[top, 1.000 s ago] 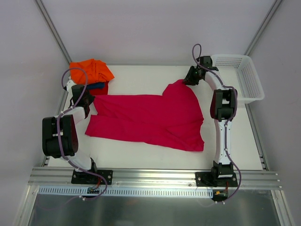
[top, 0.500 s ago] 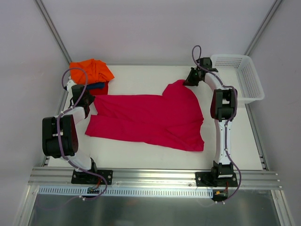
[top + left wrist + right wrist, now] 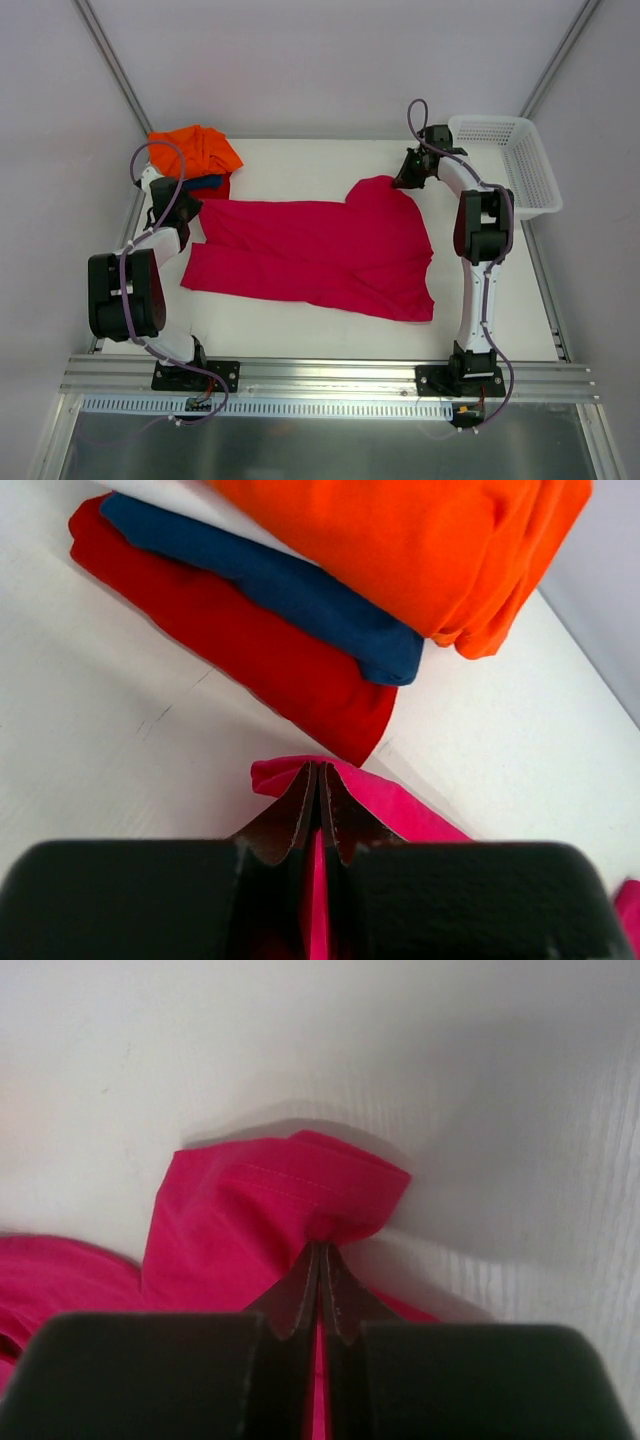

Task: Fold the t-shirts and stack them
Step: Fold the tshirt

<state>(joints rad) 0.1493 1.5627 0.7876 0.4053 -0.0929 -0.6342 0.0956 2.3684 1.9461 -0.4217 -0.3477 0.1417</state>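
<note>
Here: left pincer (image 3: pixel 318 777) pinched shut on magenta t-shirt (image 3: pixel 320 250) corner; right pincer (image 3: pixel 320 1257) likewise, far edge.

white mesh basket (image 3: pixel 525 170), white table (image 3: pixel 300 165)

- Robot lab / test cell.
- 2 arms, left arm (image 3: pixel 125 290) & right arm (image 3: pixel 480 230), bolted side by side on an alu. rail (image 3: pixel 330 375) at near edge of a white tabletop (image 3: pixel 300 160).
- Plain pale walls (image 3: pixel 330 60) box the tabletop in on 3 sides; bare metal struts (image 3: pixel 110 60) slant up at both far corners.
- Purple cables (image 3: pixel 412 108) run exposed along the arms.
- Sheet-metal panel (image 3: pixel 300 445) in front of the rail.
- White plastic mesh basket (image 3: pixel 490 120) at far right corner.
- Wrist cams look past their own black jaws.
</note>
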